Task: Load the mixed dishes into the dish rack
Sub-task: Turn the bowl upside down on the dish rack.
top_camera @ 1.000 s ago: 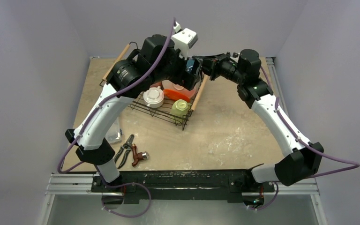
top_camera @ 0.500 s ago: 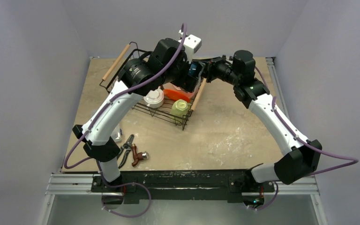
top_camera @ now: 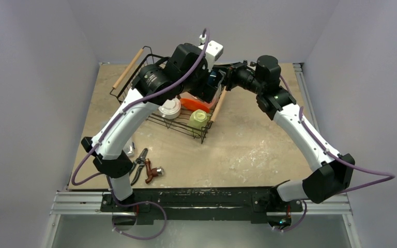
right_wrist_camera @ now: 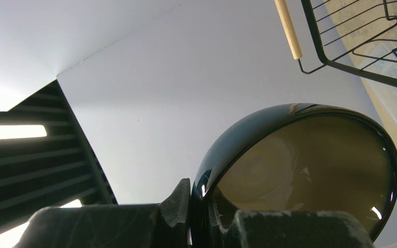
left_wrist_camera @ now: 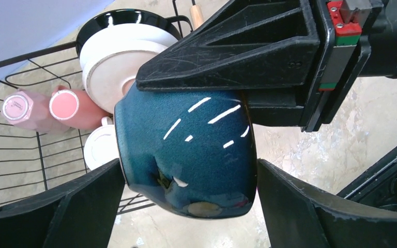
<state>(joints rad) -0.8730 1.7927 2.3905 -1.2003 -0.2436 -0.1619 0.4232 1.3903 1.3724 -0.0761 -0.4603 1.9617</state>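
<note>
Now right jaws pinch the dark bowl (left_wrist_camera: 186, 155); left jaws wide, flanking it.

Pliers (top_camera: 138, 165) lie at seven o'clock on the tan table (top_camera: 248, 144), a red-handled tool (top_camera: 154, 173) just beside at their three o'clock, a clear box (top_camera: 129, 151) at eleven

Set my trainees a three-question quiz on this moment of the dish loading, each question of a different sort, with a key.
1. True or false: the right gripper is open and empty.
2. Which sits inside the dish rack? A. pliers B. yellow-green mug C. red-handled tool
3. Fill in: the left gripper straddles the dark ____.
Key: 1 false, it pinches the dark bowl by its rim; 2 B; 3 bowl.
</note>
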